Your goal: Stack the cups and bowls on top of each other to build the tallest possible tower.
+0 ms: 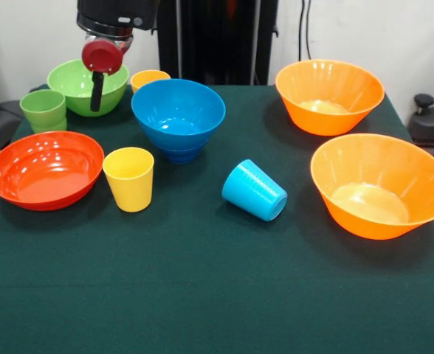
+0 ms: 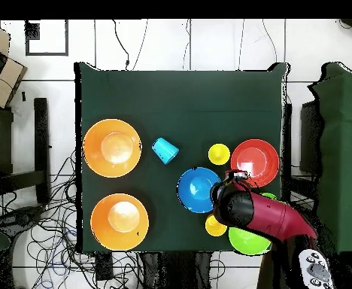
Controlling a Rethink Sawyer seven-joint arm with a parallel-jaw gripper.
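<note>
My gripper hangs over the near rim of the green bowl at the back left; the front view does not show whether it is open or shut. In the overhead view the arm's red head hides it. A light blue bowl stands on its own ribbed foot. The red-orange bowl sits front left, with a yellow cup upright beside it. A second yellow cup stands behind the blue bowl. The green cup is upright far left. The light blue cup lies on its side.
Two large orange bowls stand upright on the right half of the dark green table. In the overhead view they are the orange bowls on the left side.
</note>
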